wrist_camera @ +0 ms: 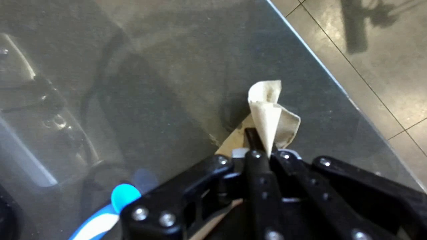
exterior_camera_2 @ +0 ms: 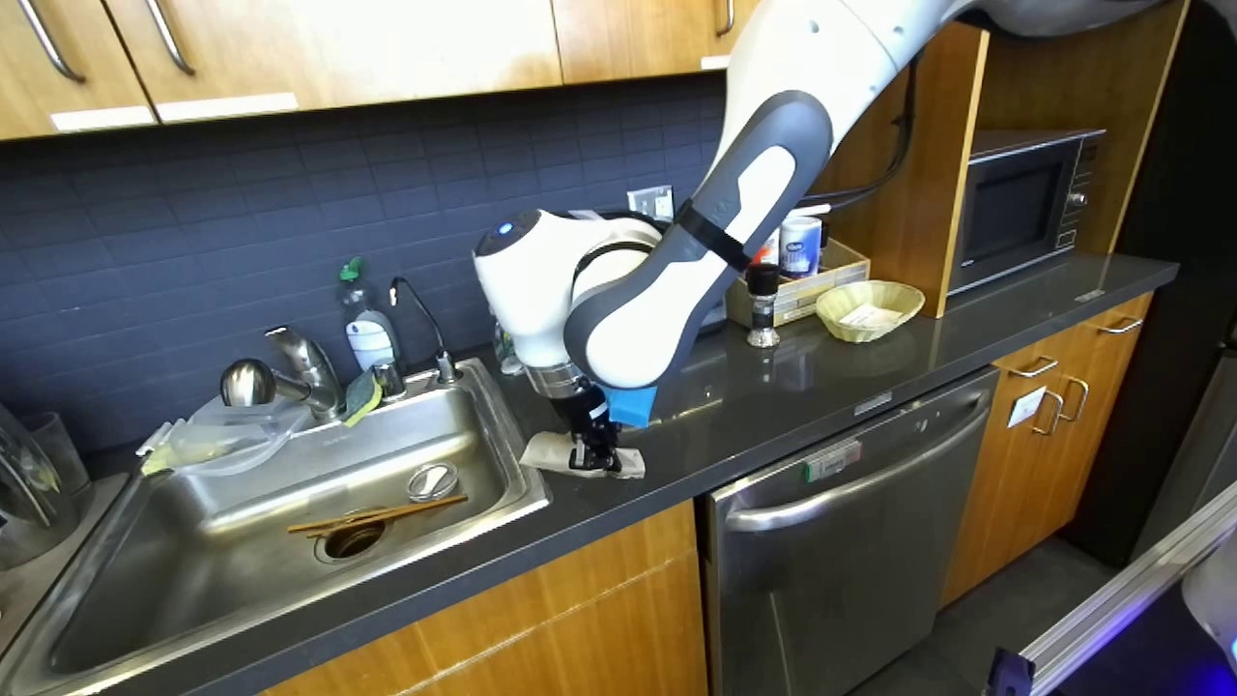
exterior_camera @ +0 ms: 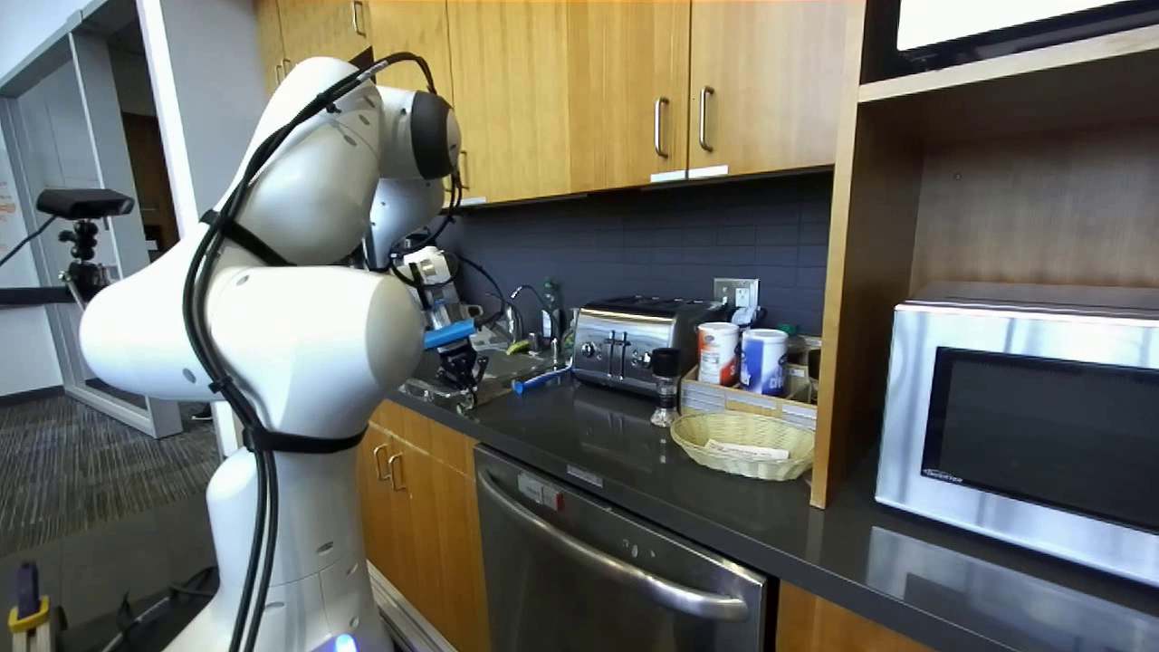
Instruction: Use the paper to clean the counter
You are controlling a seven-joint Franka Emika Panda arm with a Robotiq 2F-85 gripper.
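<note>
The sink (exterior_camera_2: 227,541) is recessed into the surface (exterior_camera_2: 734,406). The paper (exterior_camera_2: 549,454) rests on the surface just beside the sink rim, near the front edge; the jaws are clamped together on its gathered middle. Farther along, the basket (exterior_camera_2: 879,293) stands beside the wood panel (exterior_camera_2: 939,174); the microwave (exterior_camera_2: 1024,208) sits beyond.

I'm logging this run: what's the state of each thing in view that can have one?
Paper, bunched and gripped
Pincer, shut on paper
Counter, reflective; cleanliness unclear
Dishwasher, shut
Microwave, shut
Upper cabinets, shut
Faucet, no flow visible
Sink drain, open
Grinder, upright
Green-capped bottle, upright
Basket, upright
</note>
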